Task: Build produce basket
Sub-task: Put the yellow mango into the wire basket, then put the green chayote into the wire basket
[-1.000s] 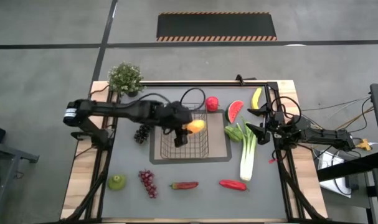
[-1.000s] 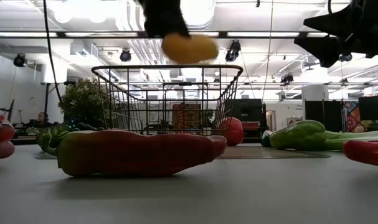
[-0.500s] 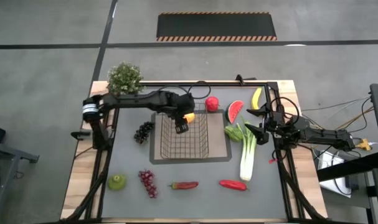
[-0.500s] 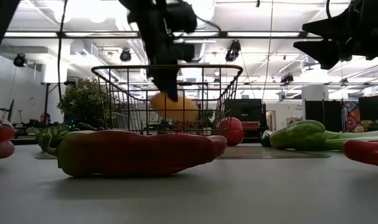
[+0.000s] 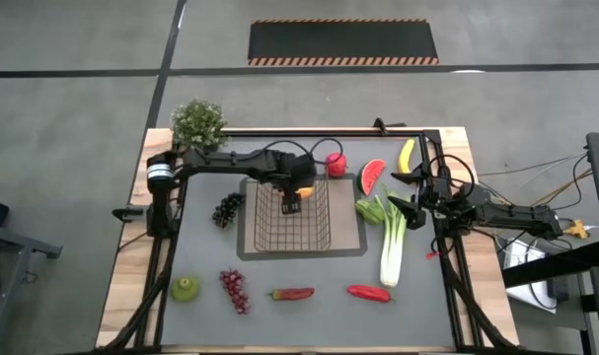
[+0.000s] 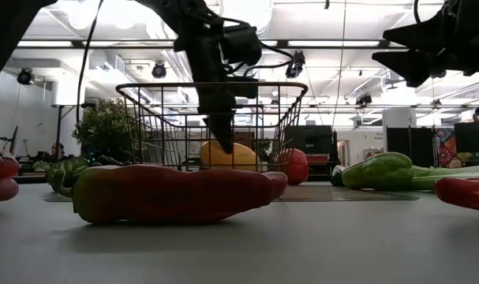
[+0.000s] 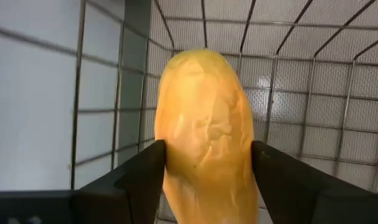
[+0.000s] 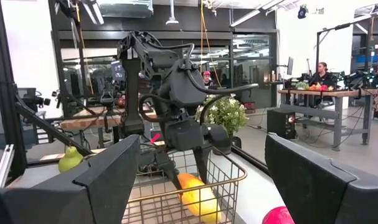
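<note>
The dark wire basket (image 5: 315, 233) stands on the grey mat in the middle of the table. My left gripper (image 5: 296, 190) reaches down inside it near its far wall, opening around the orange piece (image 7: 204, 106). In the low view the orange piece (image 6: 227, 155) sits low in the basket (image 6: 144, 118), at its floor. My right gripper (image 5: 406, 204) is open and empty at the table's right side, above the leek (image 5: 392, 247). My left gripper is letting go of the orange piece between its two fingers, one on each long side (image 7: 171, 158). The fingers (image 6: 222, 130) come from above, pointing down into the basket. The piece lies on its side at the basket floor; I cannot tell if it touches.
A red apple (image 5: 336, 164), watermelon slice (image 5: 374, 177) and banana (image 5: 407, 155) lie at the far right. Dark grapes (image 5: 225, 209) lie left of the basket. A pear (image 5: 186, 288), red grapes (image 5: 234, 289) and two red peppers (image 5: 293, 293) lie along the near side. A potted plant (image 5: 198, 122) stands far left.
My left gripper has gone toward the table's far edge and down with the orange piece, from above the basket's rim to deep inside the basket. The piece now sits at the basket's floor, still between the fingers.
</note>
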Controlling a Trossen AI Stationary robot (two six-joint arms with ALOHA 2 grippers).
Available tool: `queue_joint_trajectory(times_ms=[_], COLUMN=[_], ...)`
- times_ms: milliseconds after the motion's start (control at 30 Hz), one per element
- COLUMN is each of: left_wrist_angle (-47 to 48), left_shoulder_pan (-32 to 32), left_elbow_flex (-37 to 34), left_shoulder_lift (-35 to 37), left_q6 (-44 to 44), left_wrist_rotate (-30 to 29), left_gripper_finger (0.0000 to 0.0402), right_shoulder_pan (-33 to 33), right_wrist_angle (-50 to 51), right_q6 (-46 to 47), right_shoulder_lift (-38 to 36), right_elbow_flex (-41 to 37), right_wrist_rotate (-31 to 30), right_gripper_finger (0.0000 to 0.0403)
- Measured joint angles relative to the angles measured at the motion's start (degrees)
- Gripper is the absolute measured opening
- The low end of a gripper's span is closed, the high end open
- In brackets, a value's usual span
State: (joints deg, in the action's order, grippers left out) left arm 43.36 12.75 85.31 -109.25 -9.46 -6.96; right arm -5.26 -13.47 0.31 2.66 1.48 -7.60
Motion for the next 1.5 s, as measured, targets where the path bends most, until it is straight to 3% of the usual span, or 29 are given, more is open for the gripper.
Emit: queue_joint_trajectory(times_ms=[400,733,967,1100,1267,1500], left_wrist_angle=[-0.9,-0.6,-2.7,-10.7,-22.3,-38.0], left_shoulder_pan=[0.0,-0.9,-5.8,-11.3,-17.9,-21.8], left_elbow_flex=[-0.6,0.1,-0.8,-3.2,-8.0,-16.1], left_shoulder_lift=[0.2,3.4,9.9,13.4,17.0,21.9], left_q6=[-0.5,-1.5,2.9,4.1,1.9,-1.3], left_wrist_rotate=[-0.6,-0.9,-0.9,-0.9,-0.9,-0.9], left_gripper_finger=[0.0269,0.0272,0.0272,0.0272,0.0272,0.0272], right_shoulder_pan=[0.0,0.0,0.0,0.0,0.0,0.0], right_wrist_angle=[0.0,0.0,-0.1,0.2,-0.1,-7.6], right_q6=[1.2,5.0,10.3,14.2,17.8,19.7], right_shoulder_lift=[0.0,0.0,0.0,0.1,0.3,3.6], right_elbow_flex=[0.0,0.0,0.0,0.0,0.0,0.0], right_wrist_rotate=[0.0,0.0,-0.9,-4.5,-4.4,-4.1], right_gripper_finger=[0.0325,0.0325,0.0325,0.0325,0.0325,0.0325])
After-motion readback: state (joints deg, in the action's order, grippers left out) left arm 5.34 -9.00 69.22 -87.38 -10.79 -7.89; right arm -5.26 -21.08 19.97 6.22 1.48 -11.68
